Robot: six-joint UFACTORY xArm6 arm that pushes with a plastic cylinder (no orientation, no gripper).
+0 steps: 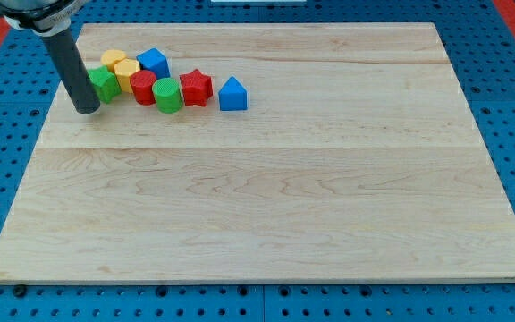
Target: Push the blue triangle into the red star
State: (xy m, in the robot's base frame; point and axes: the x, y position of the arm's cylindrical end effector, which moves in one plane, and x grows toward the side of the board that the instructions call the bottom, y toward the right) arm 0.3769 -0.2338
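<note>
The blue triangle (232, 94) lies on the wooden board near the view's top left, just right of the red star (197, 88), with a small gap between them. My tip (87, 108) rests on the board at the left end of the block cluster, touching or nearly touching a green block (105, 83). The tip is far to the left of the blue triangle and the red star.
The cluster also holds two yellow blocks (113, 60) (128, 72), a blue block (154, 63), a red cylinder (143, 87) and a green cylinder (167, 94). The wooden board (266, 197) sits on a blue pegboard surface.
</note>
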